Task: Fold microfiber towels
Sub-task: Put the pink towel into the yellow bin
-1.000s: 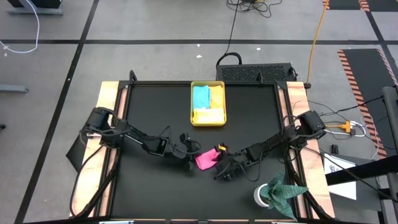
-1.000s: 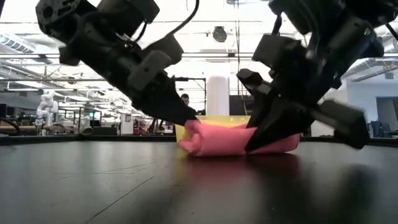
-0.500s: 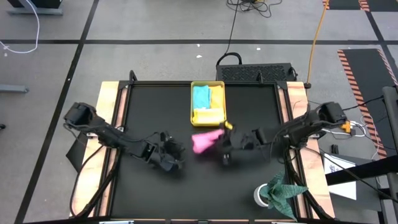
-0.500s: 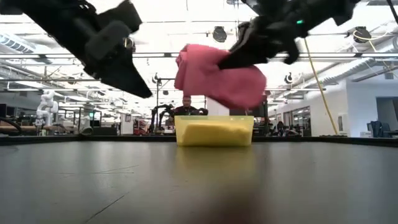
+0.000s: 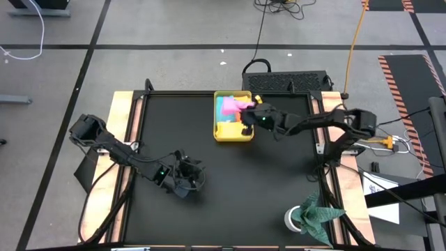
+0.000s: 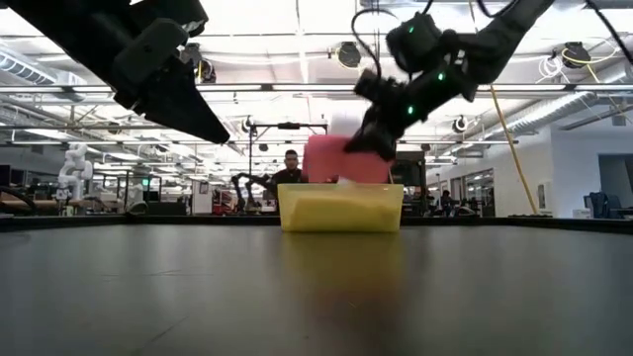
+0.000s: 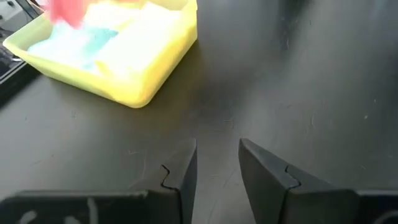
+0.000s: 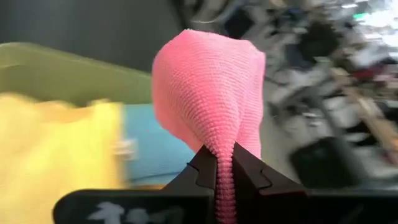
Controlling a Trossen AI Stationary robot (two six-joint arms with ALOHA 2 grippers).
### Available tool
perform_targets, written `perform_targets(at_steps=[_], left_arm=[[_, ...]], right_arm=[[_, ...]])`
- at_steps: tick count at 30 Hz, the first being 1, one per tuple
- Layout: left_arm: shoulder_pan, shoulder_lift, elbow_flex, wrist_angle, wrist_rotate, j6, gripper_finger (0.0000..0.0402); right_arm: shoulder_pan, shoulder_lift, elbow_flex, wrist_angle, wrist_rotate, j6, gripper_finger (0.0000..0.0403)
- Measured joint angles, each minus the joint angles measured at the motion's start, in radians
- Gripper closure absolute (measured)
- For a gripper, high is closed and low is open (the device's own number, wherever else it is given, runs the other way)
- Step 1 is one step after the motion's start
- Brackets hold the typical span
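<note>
Pink towel hangs above yellow tray, unobstructed.

the right arm reaches from the table's right edge toward the far centre, its elbow raised, wrist pointing left. the right gripper hangs above the table with its fingers pinched together on a fold of cloth. the left arm stretches low across the near left, and the left gripper hovers over the tabletop, its fingers parted and holding nothing.
</note>
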State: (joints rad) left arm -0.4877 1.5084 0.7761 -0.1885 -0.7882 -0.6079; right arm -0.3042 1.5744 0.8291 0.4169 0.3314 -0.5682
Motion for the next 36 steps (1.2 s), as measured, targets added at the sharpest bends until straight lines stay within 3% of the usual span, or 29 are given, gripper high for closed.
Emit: perform_targets(at_steps=[7,17,20,27,36], left_arm=[[0.003,0.000,0.000,-0.001,0.000,0.000,0.0280],[0.003,0.000,0.000,0.001,0.000,-0.001,0.0280],[0.003,0.000,0.000,0.001,0.000,-0.001,0.0280],[0.003,0.000,0.000,0.001,0.000,0.000,0.0280],[0.003,0.000,0.000,0.001,0.000,0.000,0.0279]], right_arm=[[0.040,0.107,0.000,-0.004,-0.042,0.067,0.0394],[0.083,0.102,0.000,-0.085,-0.082,0.106,0.0386],[0.077,0.102,0.000,-0.101,-0.160,0.148,0.0368],[0.076,0.102,0.000,-0.120,-0.230,0.158,0.0298],[0.075,0.066,0.000,-0.197,-0.236,0.220,0.0215]])
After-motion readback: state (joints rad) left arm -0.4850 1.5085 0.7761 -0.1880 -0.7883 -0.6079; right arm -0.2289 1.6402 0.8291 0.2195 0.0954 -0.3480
